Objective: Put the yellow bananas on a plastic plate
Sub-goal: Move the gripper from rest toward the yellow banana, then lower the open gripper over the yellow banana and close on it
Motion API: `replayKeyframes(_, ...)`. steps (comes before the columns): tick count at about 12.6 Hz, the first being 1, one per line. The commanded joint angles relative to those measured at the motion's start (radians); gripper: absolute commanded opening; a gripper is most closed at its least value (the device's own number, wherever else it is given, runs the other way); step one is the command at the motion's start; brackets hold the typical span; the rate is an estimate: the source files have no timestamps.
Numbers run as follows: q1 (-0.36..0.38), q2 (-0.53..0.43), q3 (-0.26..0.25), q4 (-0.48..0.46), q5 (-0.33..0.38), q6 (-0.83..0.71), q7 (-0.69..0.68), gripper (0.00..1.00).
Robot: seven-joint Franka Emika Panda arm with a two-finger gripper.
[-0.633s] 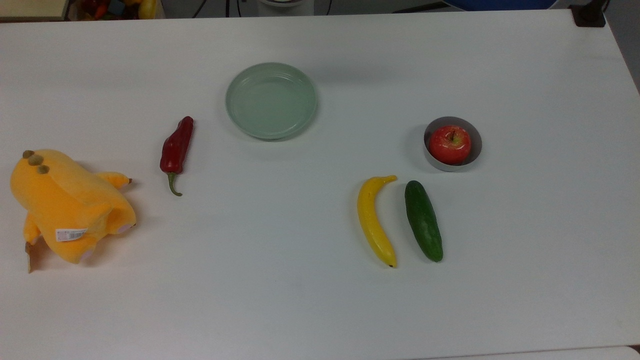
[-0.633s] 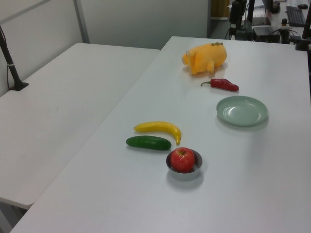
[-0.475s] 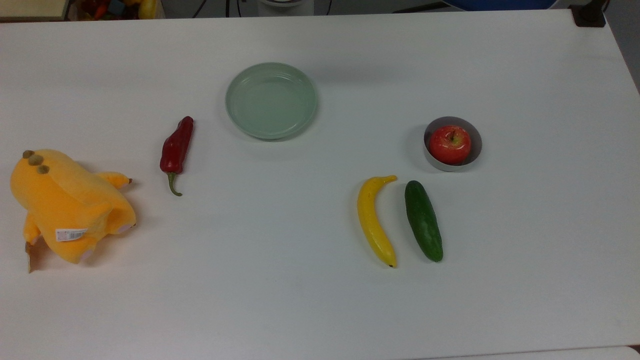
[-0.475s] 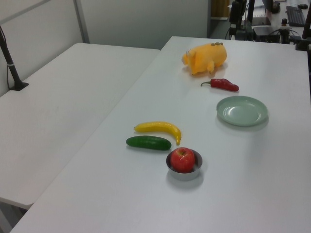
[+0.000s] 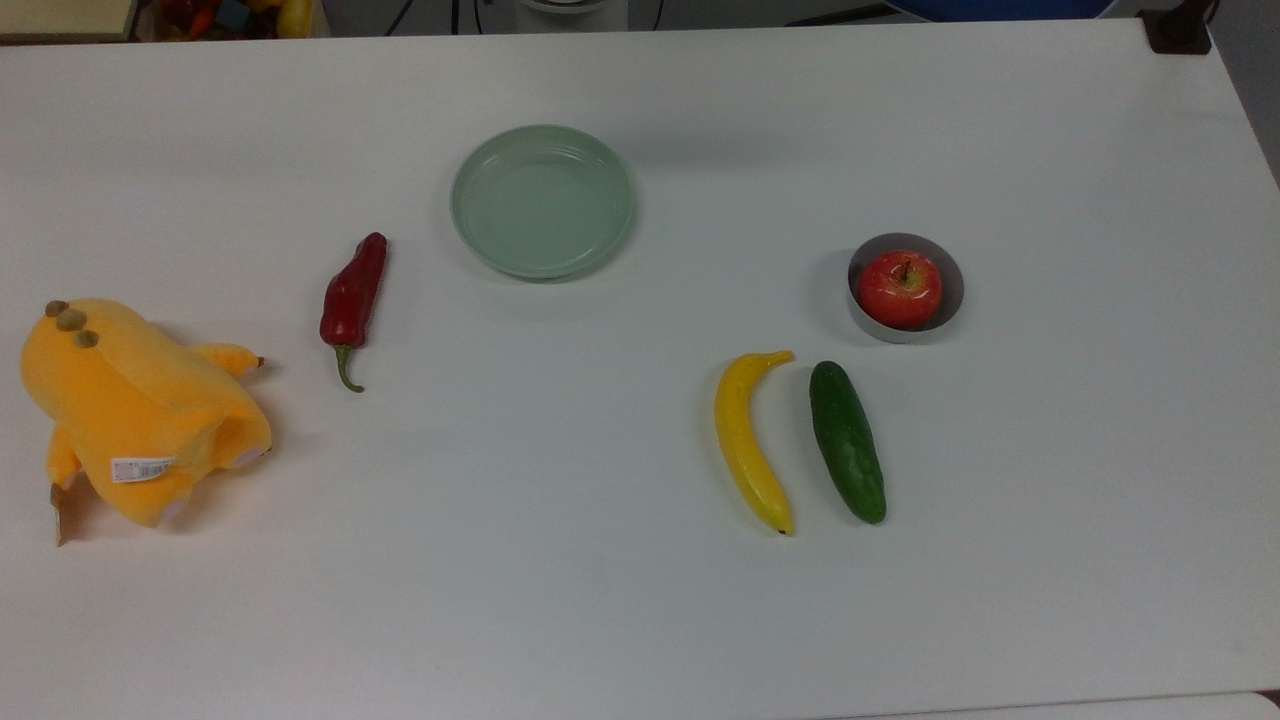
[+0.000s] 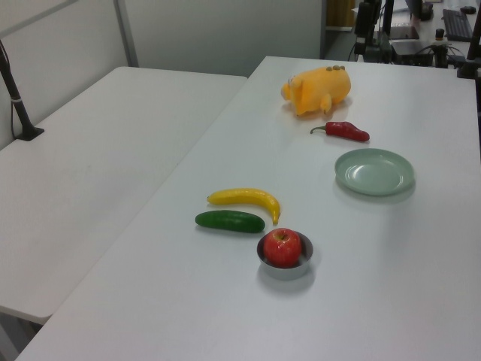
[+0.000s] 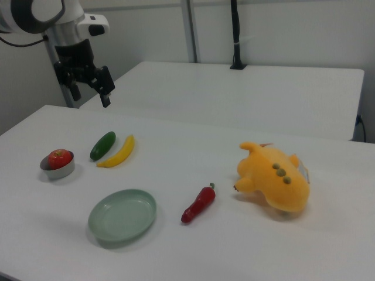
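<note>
Banana on the counter, plate bare, gripper up and away

From my station I see the gripper [image 7: 89, 85] in the right view, hanging in the air above the far edge of the counter [image 5: 600, 560], beyond the cucumber [image 7: 102, 145], well apart from every item. Its two dark fingers [image 7: 106, 88] point downward with a clear gap between them, so it is spread and holds nothing. The arm's upper links are cut off at the right view's top left corner.

The yellow banana lies flat on the counter just beside the cucumber [image 5: 847, 441], roughly parallel, not touching. The plastic plate [image 5: 475, 165] sits well apart from them with nothing on it. A red apple [image 5: 899, 288] rests in a small grey bowl [image 5: 948, 265] near the cucumber. A red chili [image 5: 353, 295] lies between the plate and an orange plush toy [image 5: 130, 405]
</note>
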State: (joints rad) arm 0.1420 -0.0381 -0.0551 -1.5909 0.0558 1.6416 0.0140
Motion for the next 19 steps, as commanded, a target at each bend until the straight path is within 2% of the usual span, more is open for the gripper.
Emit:
replayKeyframes(1,0.019,-0.014,-0.020,-0.018,0.015,0.014,-0.016,1.00)
replayKeyframes(10,0.022,-0.012,-0.014,-0.050,0.015,0.021,-0.025,1.00)
replayKeyframes(11,0.054,-0.011,-0.017,-0.075,0.015,0.023,-0.026,1.00)
replayKeyframes(14,0.096,0.049,-0.017,-0.075,0.015,0.030,-0.017,1.00)
replayKeyframes(19,0.099,0.204,-0.006,-0.049,0.015,0.275,-0.009,1.00)
